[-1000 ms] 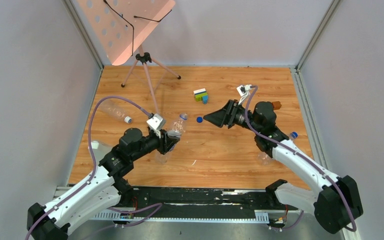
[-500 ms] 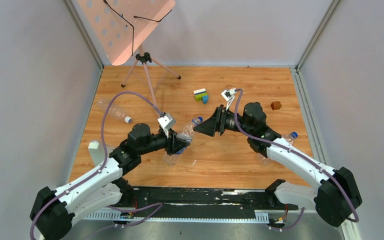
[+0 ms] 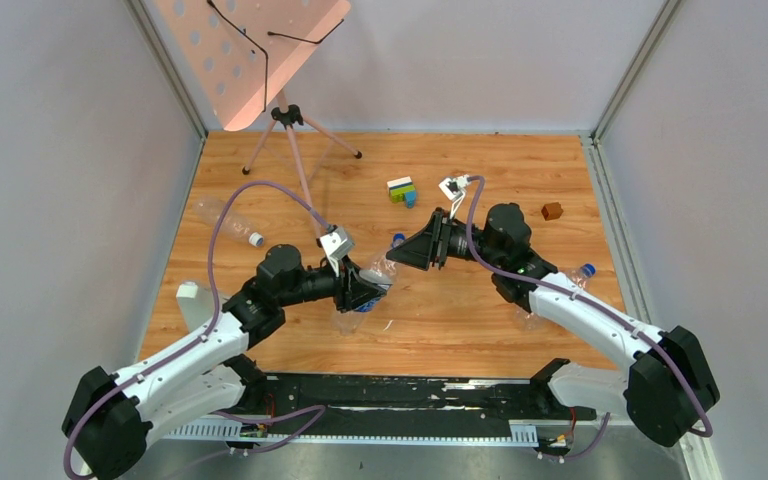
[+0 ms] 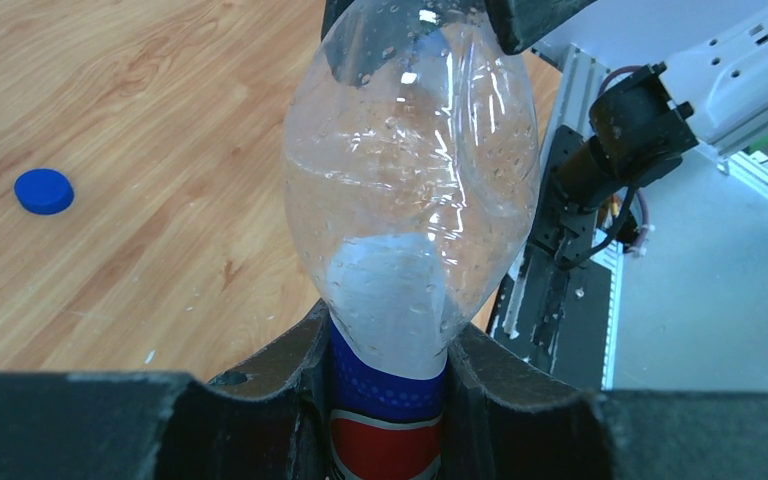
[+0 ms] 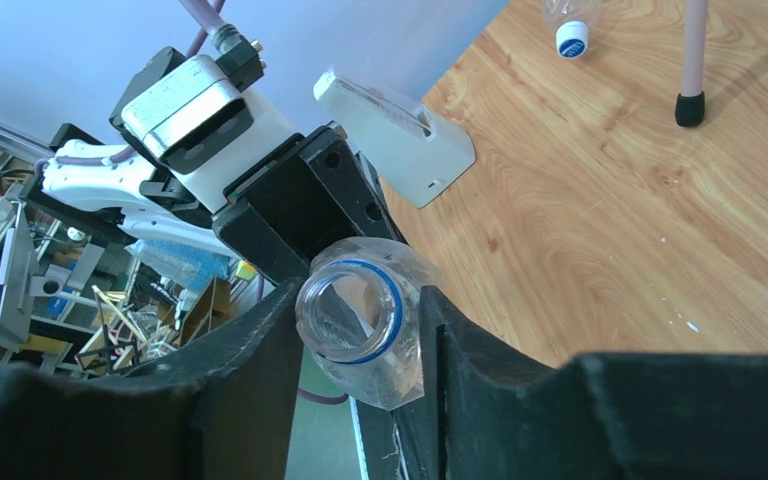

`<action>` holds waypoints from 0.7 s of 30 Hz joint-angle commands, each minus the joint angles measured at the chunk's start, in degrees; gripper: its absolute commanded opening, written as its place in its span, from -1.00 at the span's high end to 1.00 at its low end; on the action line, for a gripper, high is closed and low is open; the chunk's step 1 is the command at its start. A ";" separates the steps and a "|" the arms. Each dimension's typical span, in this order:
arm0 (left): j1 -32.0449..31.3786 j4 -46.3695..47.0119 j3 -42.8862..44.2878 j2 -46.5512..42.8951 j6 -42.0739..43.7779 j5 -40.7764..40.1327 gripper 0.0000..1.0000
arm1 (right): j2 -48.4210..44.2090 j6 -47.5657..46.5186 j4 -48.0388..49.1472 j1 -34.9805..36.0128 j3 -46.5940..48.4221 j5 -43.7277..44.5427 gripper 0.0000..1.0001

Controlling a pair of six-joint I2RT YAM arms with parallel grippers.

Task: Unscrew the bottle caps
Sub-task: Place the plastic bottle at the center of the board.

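Note:
My left gripper (image 3: 363, 293) (image 4: 388, 345) is shut on a clear crinkly bottle (image 3: 379, 272) (image 4: 410, 180), gripping it at its blue and red label and holding it tilted above the table. The bottle's neck (image 5: 385, 375) points at my right gripper (image 3: 405, 253) (image 5: 360, 320), whose fingers press on both sides of the neck. The mouth is open, with a blue ring and no cap. A loose dark blue cap (image 3: 397, 239) (image 4: 43, 190) lies on the wood just behind.
An unlabelled bottle (image 3: 222, 218) with a whitish cap (image 3: 256, 240) (image 5: 570, 38) lies at the left. A blue-capped bottle (image 3: 552, 295) lies under the right arm. A toy block cluster (image 3: 401, 190), brown cube (image 3: 552, 211), tripod stand (image 3: 285, 115) and white block (image 3: 191, 300) are nearby.
The left arm carried the bottle right and toward the centre. The right gripper moved slightly left from near the loose blue cap and came onto the bottle's neck.

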 commanded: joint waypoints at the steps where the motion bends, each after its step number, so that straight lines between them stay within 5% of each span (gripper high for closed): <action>1: 0.15 5.82 0.98 0.49 -1.91 3.31 0.52 | 0.10 0.99 6.26 0.20 0.29 -2.49 0.34; 5: 0.15 6.19 0.36 0.14 -2.57 1.30 0.28 | -0.80 0.24 5.79 0.20 -0.05 -2.38 0.70; 11: 0.15 2.89 -0.35 -2.03 -1.98 -4.93 -0.63 | -2.80 -3.62 0.34 0.21 0.85 0.73 0.86; 15: 0.15 -1.03 -0.19 -3.61 -0.52 -8.99 -0.88 | -3.96 -6.75 -4.67 0.22 1.97 3.80 0.87; 21: 0.15 -5.49 -0.34 -7.09 0.32 -16.19 -1.00 | -5.36 -12.39 -13.85 0.31 4.72 12.28 0.87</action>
